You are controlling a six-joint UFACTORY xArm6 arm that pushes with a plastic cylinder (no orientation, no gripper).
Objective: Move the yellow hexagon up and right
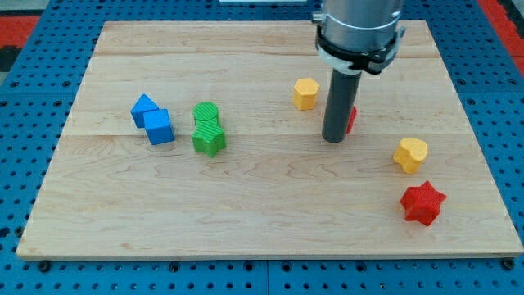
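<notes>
Now you are looking at a wooden board on which my tip is resting, holding nothing, with the yellow hexagon lying near it at ten o'clock. Bare wood is lying around the hexagon. You are counting two yellow, two blue, two green and two red blocks, one red star sitting near the board's four-o'clock corner. No writing is showing.

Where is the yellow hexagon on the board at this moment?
The yellow hexagon sits in the upper middle of the wooden board, just to the view's left of my tip, far from the blue and green blocks.
</notes>
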